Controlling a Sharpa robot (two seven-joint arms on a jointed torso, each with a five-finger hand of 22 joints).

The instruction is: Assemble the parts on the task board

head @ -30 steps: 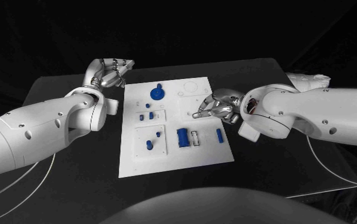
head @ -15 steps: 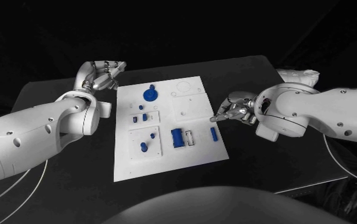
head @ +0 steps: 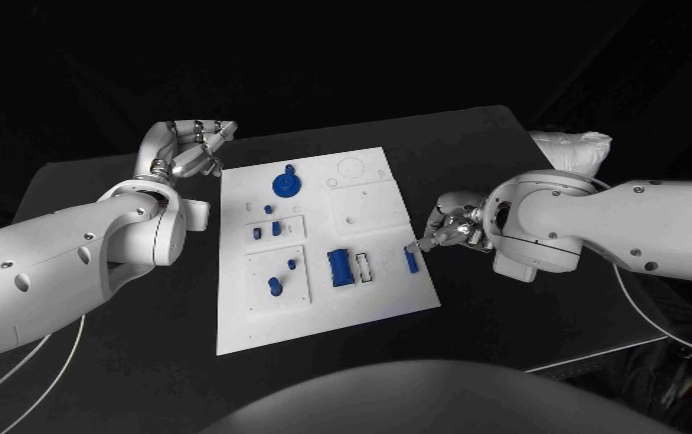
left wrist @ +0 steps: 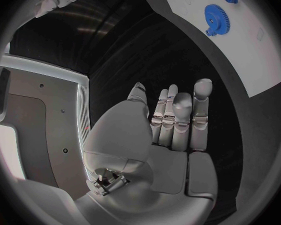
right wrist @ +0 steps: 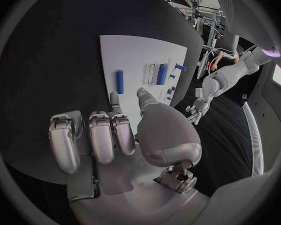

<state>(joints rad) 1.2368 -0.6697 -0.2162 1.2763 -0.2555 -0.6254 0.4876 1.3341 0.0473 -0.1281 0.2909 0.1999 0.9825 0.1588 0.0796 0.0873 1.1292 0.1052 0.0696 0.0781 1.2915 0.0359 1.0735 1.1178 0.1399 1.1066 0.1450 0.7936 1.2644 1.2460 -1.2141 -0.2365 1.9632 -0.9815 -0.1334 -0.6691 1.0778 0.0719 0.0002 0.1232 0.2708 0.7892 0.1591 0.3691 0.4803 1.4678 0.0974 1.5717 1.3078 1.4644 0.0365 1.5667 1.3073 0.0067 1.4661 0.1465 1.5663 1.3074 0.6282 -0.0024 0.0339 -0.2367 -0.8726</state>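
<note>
The right robot hand has pulled back off the task board since a second ago, the left one has stayed still.

Right robot hand now sits over the black worktop just off the task board, its fingers curled in together with nothing in them, one fingertip reaching toward the board's edge beside the blue rod. Left robot hand hangs beyond the board's far corner on its own side, fingers loosely apart and holding nothing; the blue gear lies on the board nearest it. Between the two hands, on the board, stand the blue block and the small blue pegs.
</note>
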